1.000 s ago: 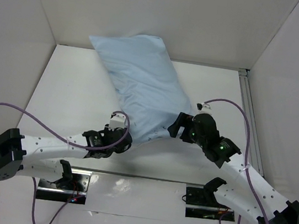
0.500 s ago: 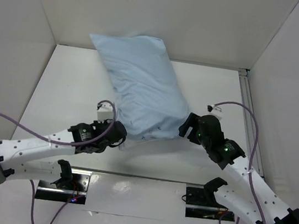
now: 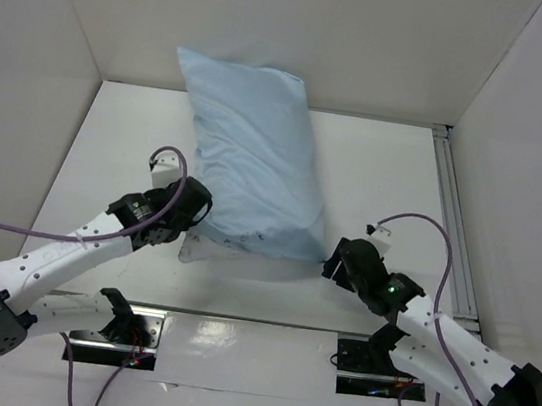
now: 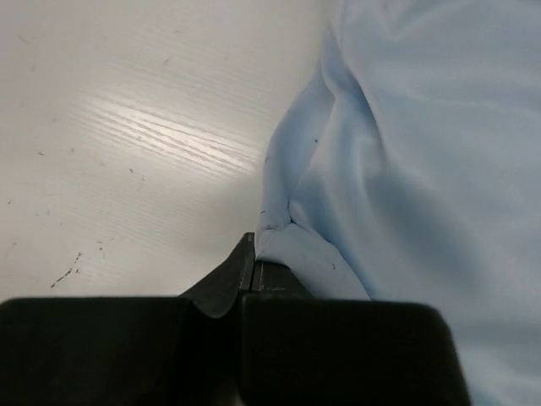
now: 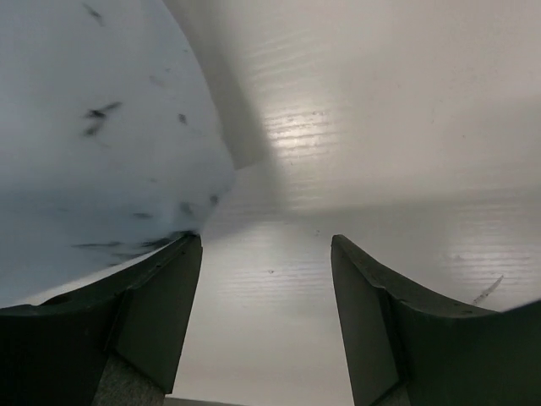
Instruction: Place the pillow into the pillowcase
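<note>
At the near edge of the counter, both arm bases sit on their mounting plates, with purple cables looping off each arm.

Left end effector: clenched. The left wrist view shows its jaws closed on a pinched fold of light blue fabric, at the near left corner of the pillowcase. The fabric rises from the grip in a creased ridge.

Right end effector: released, jaws well apart with only bare counter between them. It is positioned just beside the near right corner of the pillowcase. In the right wrist view the cloth edge meets the tip of one finger; whether it presses on it or merely sits next to it cannot be told. The other finger stands clear.

Pillowcase: lies between the two arms, bulging full along its length, running from the end effectors away toward the rear wall. Its far end is up against that wall. Small dark specks mark the fabric near the open end effector.
</note>
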Tool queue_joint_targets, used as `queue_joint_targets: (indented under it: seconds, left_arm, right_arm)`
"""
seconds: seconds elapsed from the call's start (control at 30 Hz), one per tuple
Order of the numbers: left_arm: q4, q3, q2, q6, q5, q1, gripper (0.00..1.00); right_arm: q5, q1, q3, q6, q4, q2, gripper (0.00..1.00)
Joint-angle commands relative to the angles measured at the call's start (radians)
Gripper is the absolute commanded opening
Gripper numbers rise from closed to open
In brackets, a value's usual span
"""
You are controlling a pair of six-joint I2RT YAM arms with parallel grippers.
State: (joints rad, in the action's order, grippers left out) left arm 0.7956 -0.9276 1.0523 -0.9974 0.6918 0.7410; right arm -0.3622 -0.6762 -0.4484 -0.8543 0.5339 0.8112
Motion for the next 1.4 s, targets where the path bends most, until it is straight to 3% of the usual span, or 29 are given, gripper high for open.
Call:
queue_joint_targets:
  seconds: [0.0, 0.13, 0.4, 0.6, 0.77, 0.97, 1.2, 1.37]
  left_arm:
    - [0.016, -0.063, 0.028, 0.051, -0.021, -0.136, 0.00]
    - [-0.064, -0.082, 0.038, 0.124, -0.102, -0.239, 0.00]
    - [-0.104, -0.103, 0.086, 0.189, -0.150, -0.295, 0.00]
    - [-0.104, -0.112, 0.086, 0.198, -0.150, -0.313, 0.00]
    - [-0.113, -0.103, 0.095, 0.198, -0.159, -0.325, 0.00]
    - [-0.113, -0.103, 0.114, 0.198, -0.160, -0.335, 0.00]
    - [-0.113, -0.103, 0.114, 0.198, -0.169, -0.335, 0.00]
    - [-0.113, -0.103, 0.123, 0.198, -0.169, -0.335, 0.00]
  right_arm:
    - [-0.133, -0.068, 0.089, -0.054, -0.133, -0.128, 0.70]
    - [-0.156, -0.104, 0.143, 0.018, -0.274, -0.147, 0.68]
    - [-0.046, -0.138, 0.152, 0.179, -0.500, 0.038, 0.64]
    - [-0.031, -0.149, 0.189, 0.211, -0.477, -0.102, 0.62]
    - [0.097, -0.149, 0.174, 0.239, -0.361, -0.178, 0.62]
    - [0.230, -0.149, 0.149, 0.294, -0.334, -0.205, 0.62]
    - [0.298, -0.149, 0.131, 0.392, -0.414, -0.087, 0.62]
    - [0.246, -0.149, 0.120, 0.413, -0.506, 0.015, 0.63]
